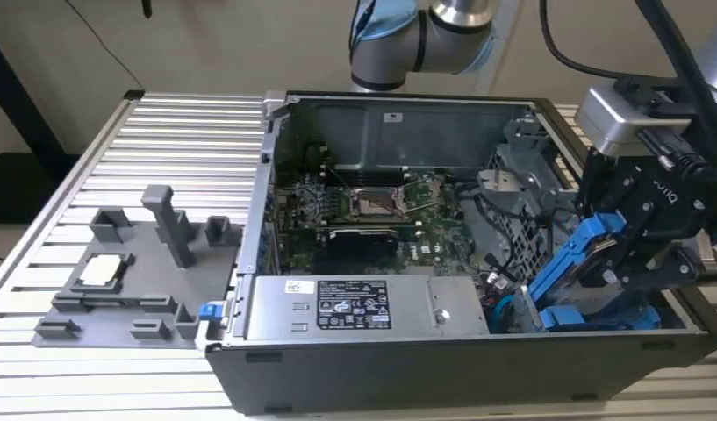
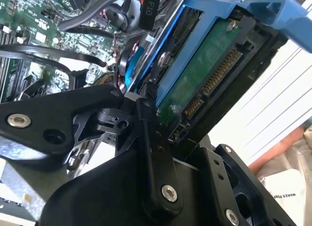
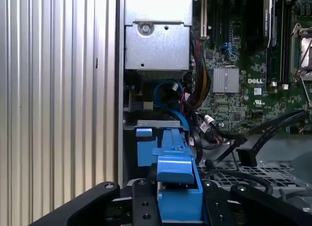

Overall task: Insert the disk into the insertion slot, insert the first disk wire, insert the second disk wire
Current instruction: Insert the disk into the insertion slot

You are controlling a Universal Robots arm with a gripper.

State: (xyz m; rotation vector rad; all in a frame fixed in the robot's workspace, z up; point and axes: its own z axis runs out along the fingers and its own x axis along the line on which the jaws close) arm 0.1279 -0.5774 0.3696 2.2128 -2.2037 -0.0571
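Observation:
In the exterior view the disk, in its bright blue caddy, hangs tilted at the case's front corner on the exterior view's right. Its lower end reaches down into the insertion slot with blue guides. My gripper is shut on the disk's upper part. The second wrist view shows the disk's green circuit side and connector between the black fingers. In the first wrist view the caddy points at the insertion slot. A black wire with a flat plug and a blue wire loop lie loose nearby.
The open case holds a green motherboard, a grey labelled power-supply box at the front and a perforated cage behind the slot. A grey fixture plate rests on the ribbed table on the exterior view's left.

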